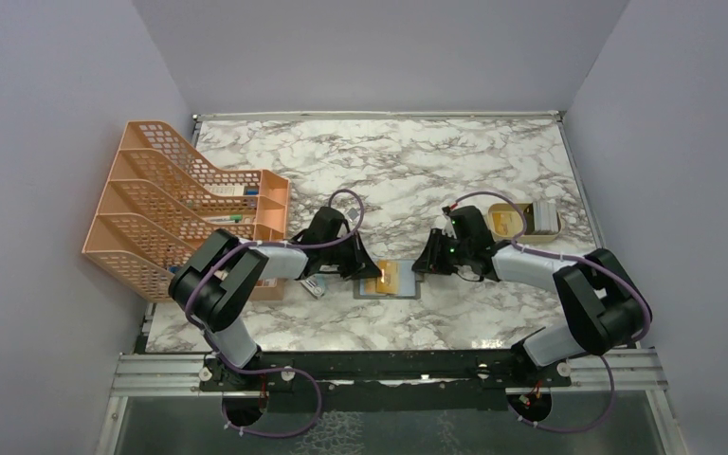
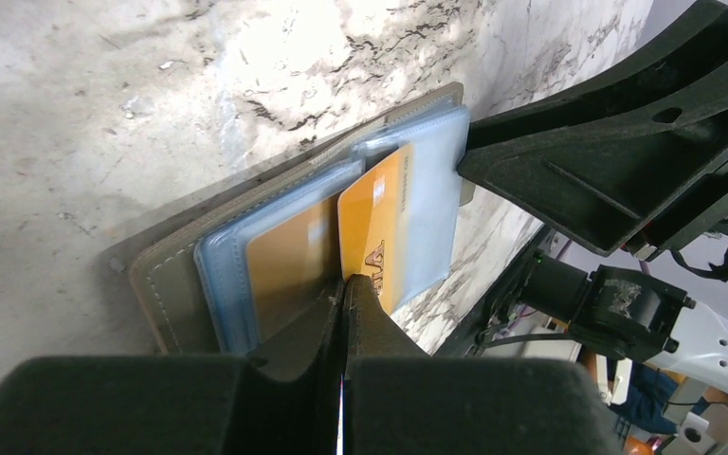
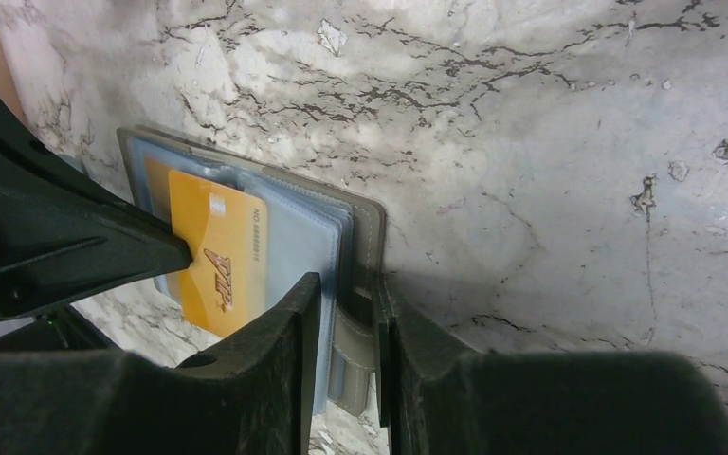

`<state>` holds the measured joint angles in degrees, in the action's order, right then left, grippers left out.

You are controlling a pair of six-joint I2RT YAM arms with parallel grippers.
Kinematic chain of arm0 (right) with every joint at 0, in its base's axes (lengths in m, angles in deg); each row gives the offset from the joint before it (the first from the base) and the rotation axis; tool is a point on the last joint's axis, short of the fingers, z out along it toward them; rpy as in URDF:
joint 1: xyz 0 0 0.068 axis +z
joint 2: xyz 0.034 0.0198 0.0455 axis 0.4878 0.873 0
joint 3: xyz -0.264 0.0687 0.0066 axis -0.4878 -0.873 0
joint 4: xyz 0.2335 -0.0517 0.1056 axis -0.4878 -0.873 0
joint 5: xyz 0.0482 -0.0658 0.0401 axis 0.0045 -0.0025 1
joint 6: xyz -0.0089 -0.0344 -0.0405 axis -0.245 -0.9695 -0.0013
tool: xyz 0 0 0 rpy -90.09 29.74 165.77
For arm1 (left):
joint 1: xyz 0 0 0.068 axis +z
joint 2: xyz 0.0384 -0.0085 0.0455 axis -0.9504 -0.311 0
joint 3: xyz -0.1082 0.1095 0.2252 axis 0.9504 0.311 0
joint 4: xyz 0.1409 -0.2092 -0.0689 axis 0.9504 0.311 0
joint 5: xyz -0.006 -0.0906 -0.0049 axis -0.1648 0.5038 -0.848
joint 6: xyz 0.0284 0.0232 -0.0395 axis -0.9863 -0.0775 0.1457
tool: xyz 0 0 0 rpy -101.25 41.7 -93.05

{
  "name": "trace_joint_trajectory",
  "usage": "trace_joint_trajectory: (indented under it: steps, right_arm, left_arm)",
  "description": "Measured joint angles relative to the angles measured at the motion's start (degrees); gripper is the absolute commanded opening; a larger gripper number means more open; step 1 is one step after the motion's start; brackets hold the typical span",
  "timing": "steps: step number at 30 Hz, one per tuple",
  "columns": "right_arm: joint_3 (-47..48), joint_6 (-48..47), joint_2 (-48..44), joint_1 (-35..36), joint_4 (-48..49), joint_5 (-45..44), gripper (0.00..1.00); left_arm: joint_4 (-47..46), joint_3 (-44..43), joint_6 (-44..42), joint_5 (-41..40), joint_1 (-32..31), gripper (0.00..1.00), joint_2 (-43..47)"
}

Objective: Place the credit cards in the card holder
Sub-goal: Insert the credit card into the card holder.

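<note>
The tabletop [image 1: 379, 161] was white marble veined in grey. An orange mesh file rack [image 1: 166, 204] stood along its left edge, its slanted compartments stepping up toward the wall, with a few small items in the far compartments, too small to name. A small pale object [image 1: 315, 286] lay just beside the rack's near corner. A shallow tan tray [image 1: 561, 226] sat well apart, near the right edge. Pale lilac walls [image 1: 57, 142] closed in three sides, and a metal rail [image 1: 389, 365] ran along the near edge.
</note>
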<state>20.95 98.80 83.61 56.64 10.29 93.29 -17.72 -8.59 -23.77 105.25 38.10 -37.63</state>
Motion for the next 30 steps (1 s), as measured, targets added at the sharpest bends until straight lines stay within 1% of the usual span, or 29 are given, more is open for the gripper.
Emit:
trace_joint_trajectory:
  steps: [4, 8, 10, 13, 17, 20, 30]
  right_arm:
    - [-0.4, 1.1, -0.3, 0.0, 0.4, 0.0, 0.32]
    - [-0.4, 1.5, -1.4, 0.3, -1.0, -0.2, 0.40]
    - [-0.2, 1.1, -2.7, 0.4, -3.2, -0.8, 0.43]
    - [1.2, -0.2, -4.7, 0.4, -7.2, -1.4, 0.44]
    - [3.7, -1.9, -6.9, 0.3, -11.0, -2.0, 0.46]
    - [3.8, -2.5, -8.9, 0.4, -12.5, -1.7, 0.46]
    - [0.5, -1.7, -10.8, 0.4, -12.7, 0.3, 0.43]
  left_arm:
    - [-0.8, 0.0, 0.7, -0.7, -0.9, 0.00, 0.0]
    - [-1.2, 0.0, 1.0, -1.1, -1.3, 0.22, 0.0]
    - [-1.1, 0.0, 1.0, -1.4, -1.4, 0.28, 0.1]
    - [-0.8, 0.0, 0.7, -1.9, -1.4, 0.36, 0.8]
    - [0.2, 0.0, 0.3, -2.4, -1.5, 0.37, 2.1]
    - [0.7, 0.0, 0.1, -2.9, -1.5, 0.37, 2.8]
    - [0.8, 0.0, -0.1, -3.1, -2.1, 0.37, 2.8]
